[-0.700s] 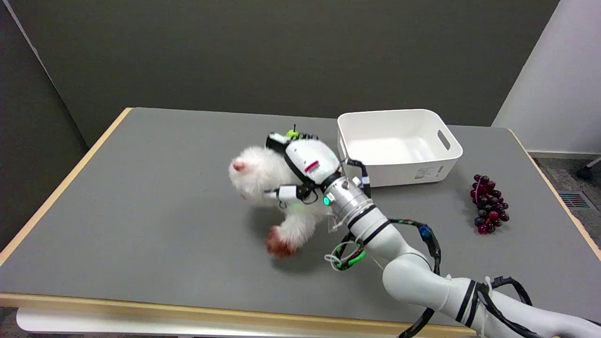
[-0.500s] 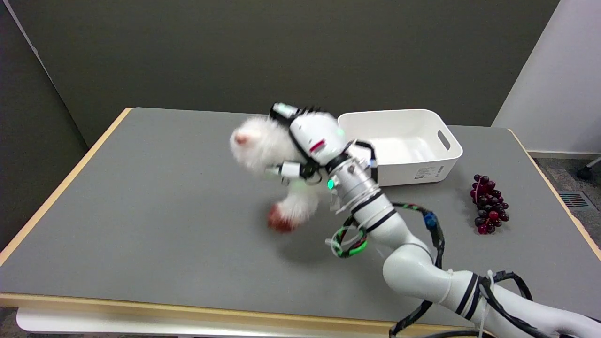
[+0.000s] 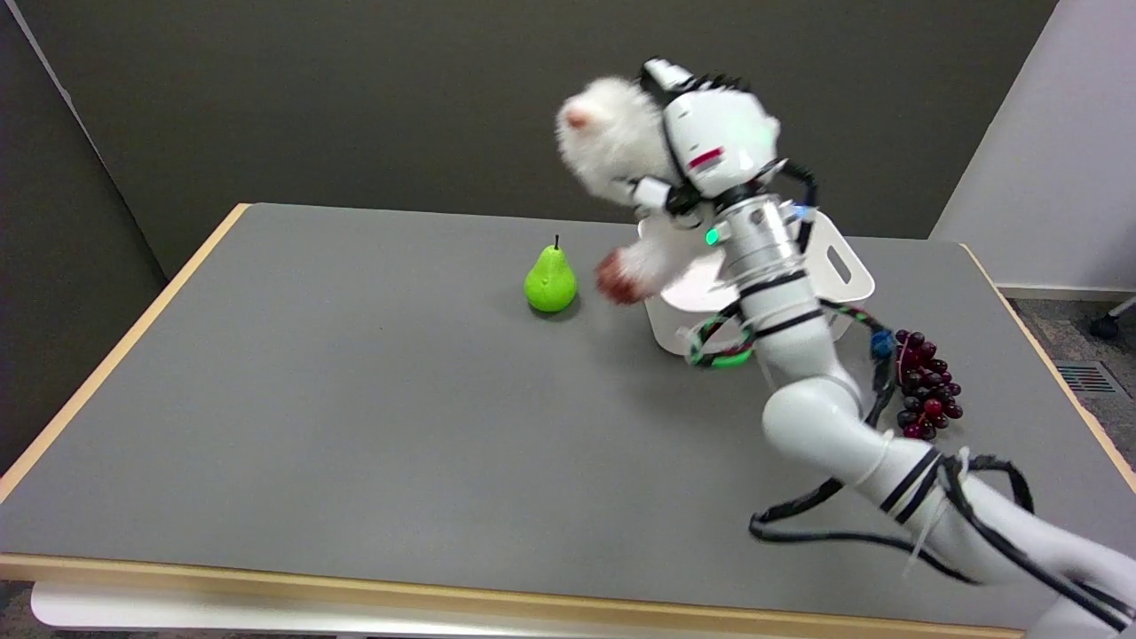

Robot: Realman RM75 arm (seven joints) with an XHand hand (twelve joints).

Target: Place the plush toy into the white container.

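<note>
1. Toy (image 3: 612, 146): white plush, fluffy, pink spot on the head and a reddish paw hanging low. We see it well above the table (image 3: 311, 399), off the surface entirely, its body partly hidden behind the hand.
2. Right hand (image 3: 710, 142): closed around the toy's body from the side facing the camera, with dark fingertips showing over the top of the fur. We read this as a firm grip; the far side of the grasp is hidden.
3. Container (image 3: 843, 266): white bin with a slot handle, just behind and below the wrist. Much of it is covered by the forearm. The dangling paw hangs in front of its near-left corner, so in our judgement the toy is not yet over the opening.
4. Step in hand, as we judge it: the carry. Lift is done, release is not.
5. Next move, in our view: shift the toy rightward and back until it is centred over the bin, lower it past the rim, then spread the fingers. The trailing paw needs to clear the near wall, or it may drape over the edge.
6. Other items: green pear (image 3: 550, 282) left of the bin, near the paw but apart from it; grapes (image 3: 927, 390) to the right, beside the forearm. Neither lies on the route we expect.
</note>
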